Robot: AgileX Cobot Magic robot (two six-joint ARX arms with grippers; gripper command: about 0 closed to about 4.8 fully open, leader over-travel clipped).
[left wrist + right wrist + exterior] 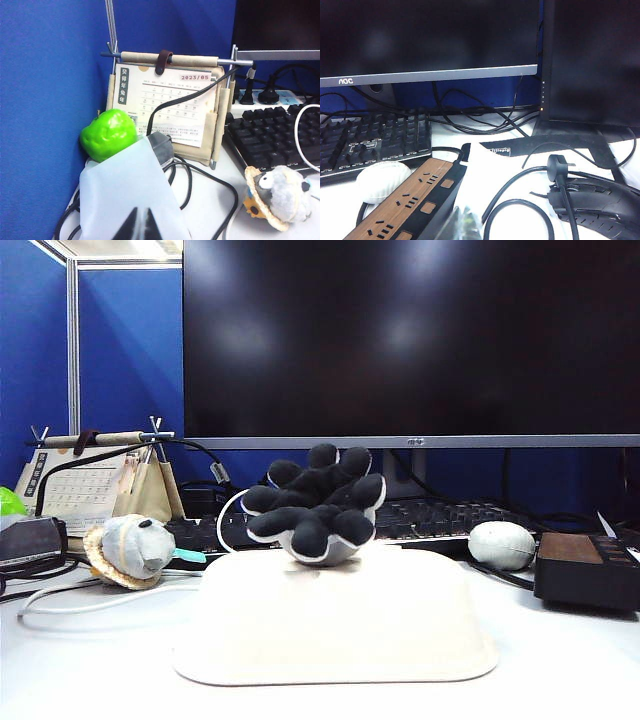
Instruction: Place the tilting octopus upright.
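One small plush octopus (318, 502), light grey on top with black undersides to its stubby tentacles, sits at the centre of the exterior view on top of an upturned white moulded tray (335, 625). It is tipped hard over: the black tentacle bottoms face the camera and the grey dome points away and down, so it wants turning until the dome is uppermost.

One grey-blue plush with tan woven rim (128, 550), left of the tray on the white worktop (560, 660), well apart from the octopus.

One grey-white oval lump (502, 544), right of the tray, beside a wood-topped power strip (588, 565).

One left gripper (140, 225), seen only as dark tips at the lower edge of its wrist view, parked far from the octopus; jaws appear pressed together, empty.

One right gripper (465, 225), a blurred sliver at the lower edge of its wrist view above the power strip; jaws clenched, grasping nothing. Neither arm shows in the exterior view; judged not yet approaching.
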